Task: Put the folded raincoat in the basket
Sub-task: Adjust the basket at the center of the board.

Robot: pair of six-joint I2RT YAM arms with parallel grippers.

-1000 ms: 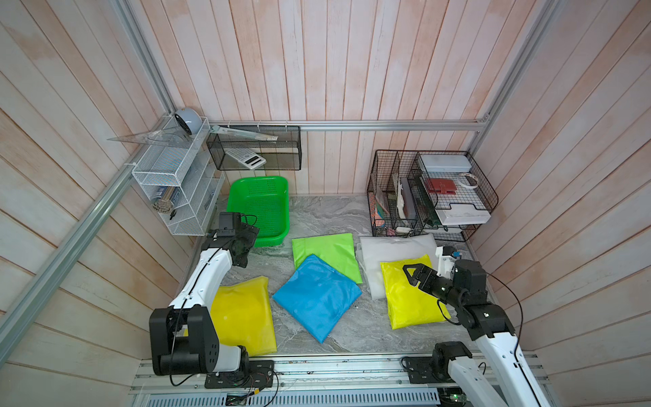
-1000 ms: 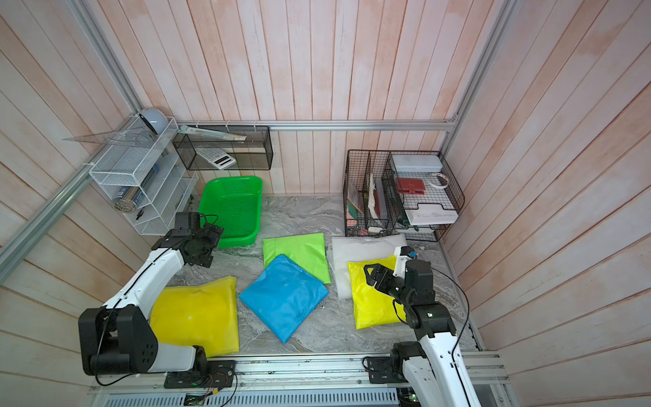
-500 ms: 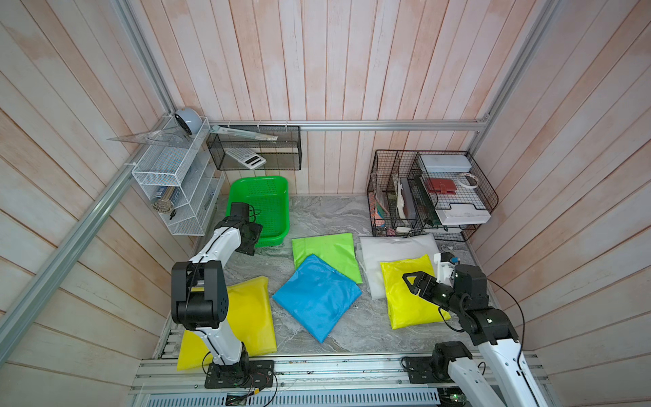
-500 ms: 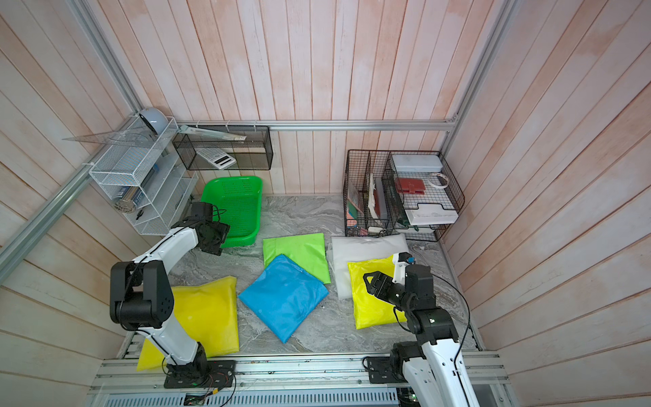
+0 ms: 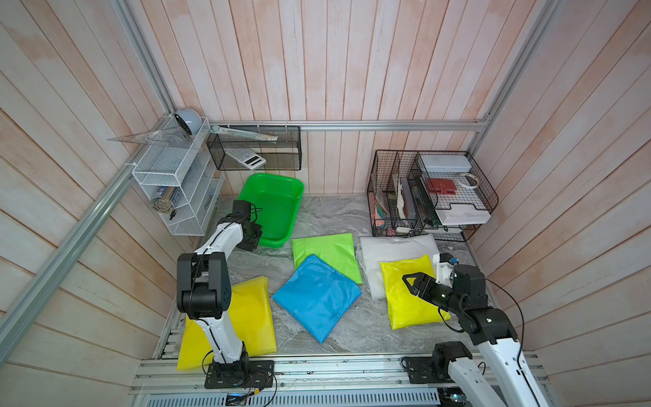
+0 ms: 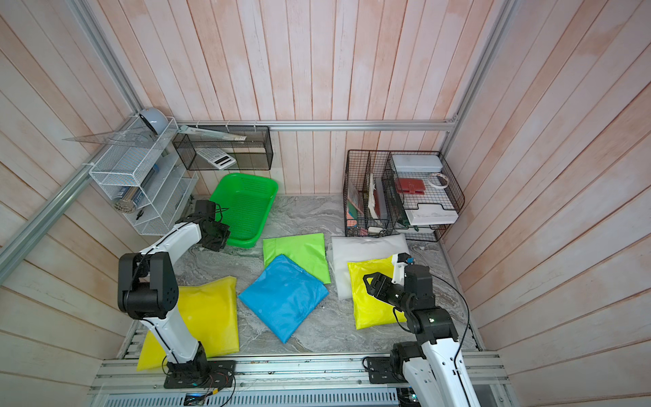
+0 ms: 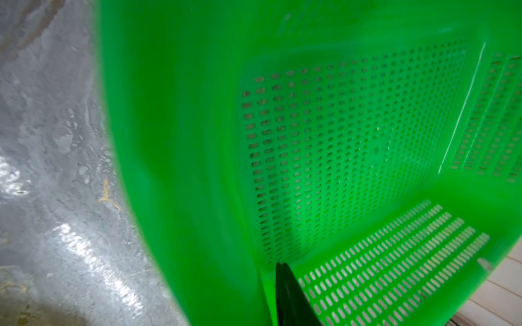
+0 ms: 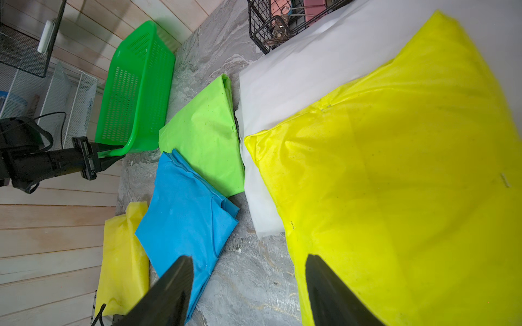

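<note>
Left pincer swung in, clamping the one basket; right pincer gapes near five folded raincoats.

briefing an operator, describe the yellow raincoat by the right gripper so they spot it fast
Find the black wire organisers at the back right. In front of them lies a white raincoat, and the yellow raincoat overlaps its near edge, below the right gripper. Only it rests on white; the other yellow raincoat lies by the left arm's base.
</note>
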